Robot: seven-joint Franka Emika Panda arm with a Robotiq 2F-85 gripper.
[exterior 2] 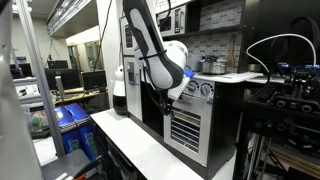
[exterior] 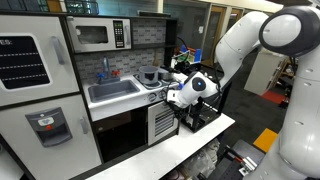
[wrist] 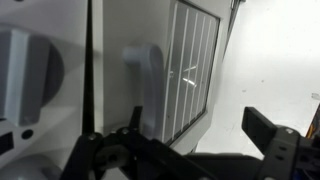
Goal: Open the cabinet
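The cabinet is the small oven-like compartment of the white toy kitchen. Its white door with grey horizontal stripes (exterior: 163, 122) shows in both exterior views (exterior 2: 186, 128) and sits below the counter, to the right of the sink. My gripper (exterior: 180, 99) hovers just in front of the door's upper edge (exterior 2: 172, 97). In the wrist view the striped door (wrist: 195, 60) and a grey handle (wrist: 144, 68) lie close ahead. The gripper's fingers (wrist: 190, 130) are spread wide with nothing between them. The door is shut.
A grey-fronted microwave (exterior: 98, 36) sits above the sink (exterior: 112, 91). A pot (exterior: 150, 74) stands on the stovetop. A wide dark compartment (exterior: 122, 135) is under the sink. A white table edge (exterior: 190, 140) runs in front of the kitchen. Black equipment and cables (exterior 2: 285, 100) stand beside it.
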